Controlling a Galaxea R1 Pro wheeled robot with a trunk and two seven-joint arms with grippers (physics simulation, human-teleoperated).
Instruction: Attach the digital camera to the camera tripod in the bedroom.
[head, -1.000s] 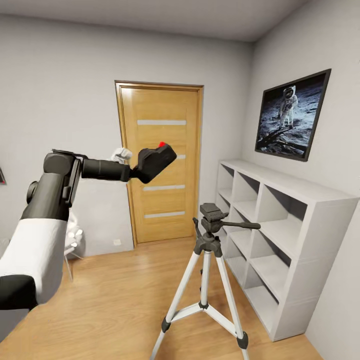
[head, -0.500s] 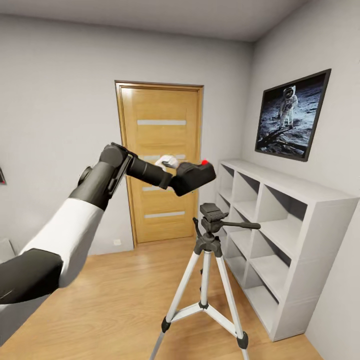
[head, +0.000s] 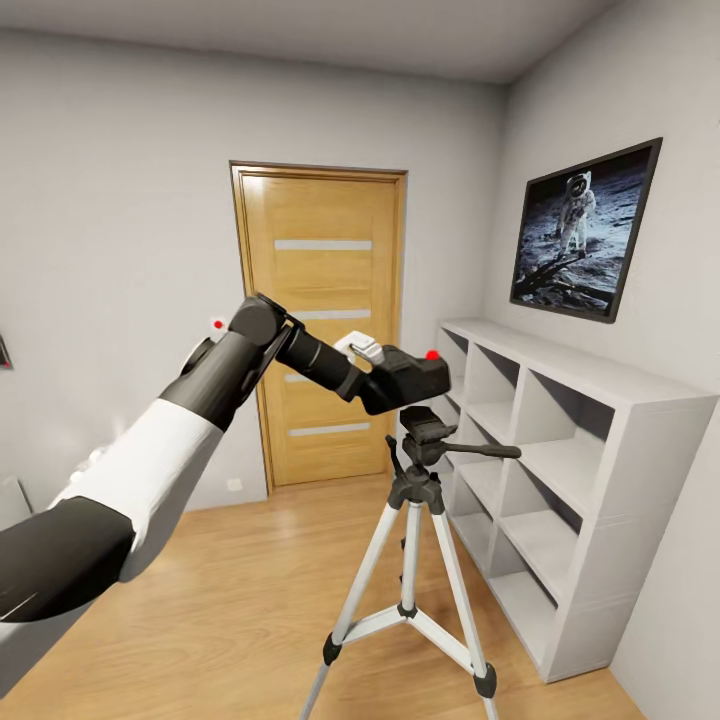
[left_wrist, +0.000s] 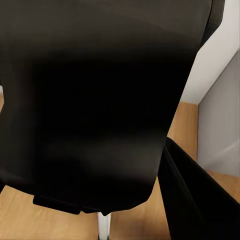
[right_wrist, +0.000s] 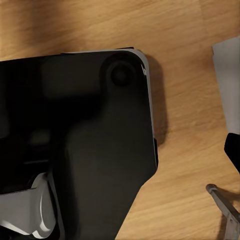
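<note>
My left gripper (head: 385, 385) clamped on the digital camera (head: 410, 376), just above the camera tripod (head: 425, 470) head. I should level the base, centre it, then lower slowly. Right gripper: can't tell.

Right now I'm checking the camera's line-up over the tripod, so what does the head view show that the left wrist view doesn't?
Head view alone: the left hand holding the digital camera just above the camera tripod head, plus the door, poster and shelf. Left wrist view alone: a close look at the camera's dark body with a thin silver post below it. Both share the camera and the wood floor.
</note>
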